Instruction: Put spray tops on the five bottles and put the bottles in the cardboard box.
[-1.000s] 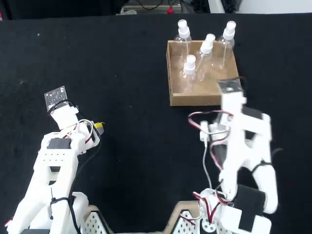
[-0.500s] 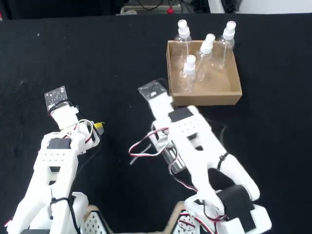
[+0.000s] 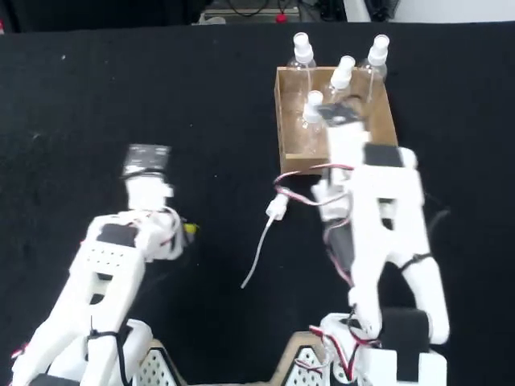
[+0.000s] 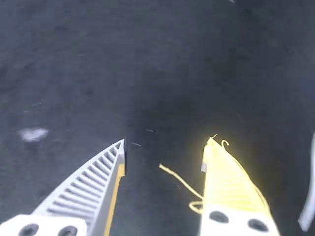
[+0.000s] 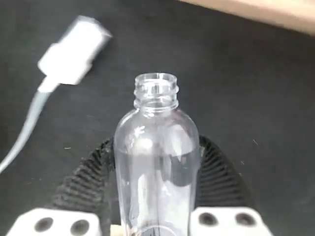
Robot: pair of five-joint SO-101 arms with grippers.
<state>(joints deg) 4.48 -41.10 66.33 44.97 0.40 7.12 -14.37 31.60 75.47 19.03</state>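
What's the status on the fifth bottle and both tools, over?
Left tool open, empty. Right tool shut on uncapped bottle. Spray top lying loose on table. Four capped bottles in cardboard box.

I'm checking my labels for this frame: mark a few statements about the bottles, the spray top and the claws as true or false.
1. The right claw holds a bottle with no spray top on it. True.
2. A loose spray top lies on the table, outside the cardboard box. True.
3. Five capped bottles stand in that box. False: four capped bottles do.
4. The left claw is shut on a spray top. False: it is open and empty, above the table.
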